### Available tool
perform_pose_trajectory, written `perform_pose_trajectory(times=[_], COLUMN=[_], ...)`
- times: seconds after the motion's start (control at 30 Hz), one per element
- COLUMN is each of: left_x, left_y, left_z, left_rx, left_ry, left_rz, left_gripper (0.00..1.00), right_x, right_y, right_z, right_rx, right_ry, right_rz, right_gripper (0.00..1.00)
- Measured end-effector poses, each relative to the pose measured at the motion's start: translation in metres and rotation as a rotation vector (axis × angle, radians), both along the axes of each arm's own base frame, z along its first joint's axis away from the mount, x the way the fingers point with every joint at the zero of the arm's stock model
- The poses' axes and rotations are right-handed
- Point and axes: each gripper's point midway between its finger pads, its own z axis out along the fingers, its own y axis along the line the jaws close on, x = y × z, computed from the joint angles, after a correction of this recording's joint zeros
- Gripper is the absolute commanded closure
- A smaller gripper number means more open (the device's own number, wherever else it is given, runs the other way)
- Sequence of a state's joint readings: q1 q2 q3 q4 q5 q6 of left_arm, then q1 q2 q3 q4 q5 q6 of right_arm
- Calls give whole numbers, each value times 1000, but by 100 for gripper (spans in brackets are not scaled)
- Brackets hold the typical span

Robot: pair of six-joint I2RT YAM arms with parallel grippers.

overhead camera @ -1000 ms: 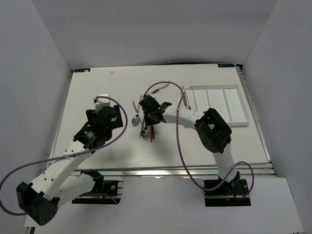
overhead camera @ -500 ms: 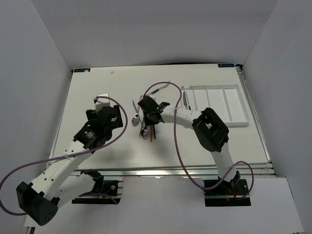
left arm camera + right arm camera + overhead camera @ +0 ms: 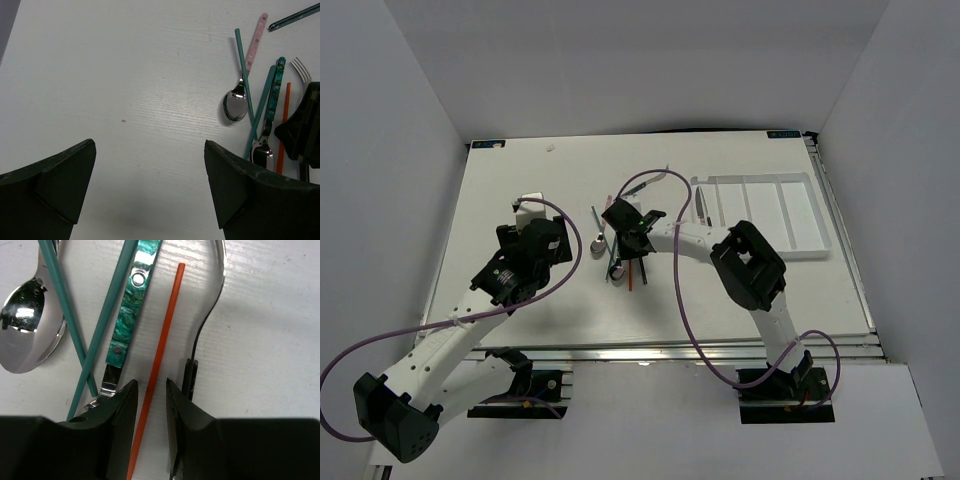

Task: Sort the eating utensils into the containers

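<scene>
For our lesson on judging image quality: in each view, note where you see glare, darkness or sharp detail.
Top view: evenly lit, with glare along the near metal rail. Left wrist view: the left gripper is dark and shows little detail; the table is sharp. Right wrist view: the spoon bowl mirrors bright spots; the orange chopstick is crisp.

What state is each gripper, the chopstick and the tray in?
left gripper: open wide, holding nothing.
right gripper: partly open, jaws straddling the orange chopstick, not clamped.
orange chopstick: flat on the table, not lifted.
white tray: flat, right compartments bare.
</scene>
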State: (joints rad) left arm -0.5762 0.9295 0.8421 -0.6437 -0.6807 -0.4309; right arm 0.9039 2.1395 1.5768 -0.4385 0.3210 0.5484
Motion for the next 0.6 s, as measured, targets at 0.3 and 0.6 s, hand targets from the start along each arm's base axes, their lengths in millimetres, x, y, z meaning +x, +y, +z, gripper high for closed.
perform_pose_trajectory(times=[0.3,0.6], left_x=[0,1], left_y=[0,0], left_z=[0,-2], left_rx=[0,4], left_ry=[0,7], left_rz=[0,0], left_gripper=[2,2], right_x=[7,4], right_y=[1,1], right_z=[-1,0], right_rx=[0,20], right_ry=[-6,6], right_rz=[-24,-23], right_gripper=[100,100])
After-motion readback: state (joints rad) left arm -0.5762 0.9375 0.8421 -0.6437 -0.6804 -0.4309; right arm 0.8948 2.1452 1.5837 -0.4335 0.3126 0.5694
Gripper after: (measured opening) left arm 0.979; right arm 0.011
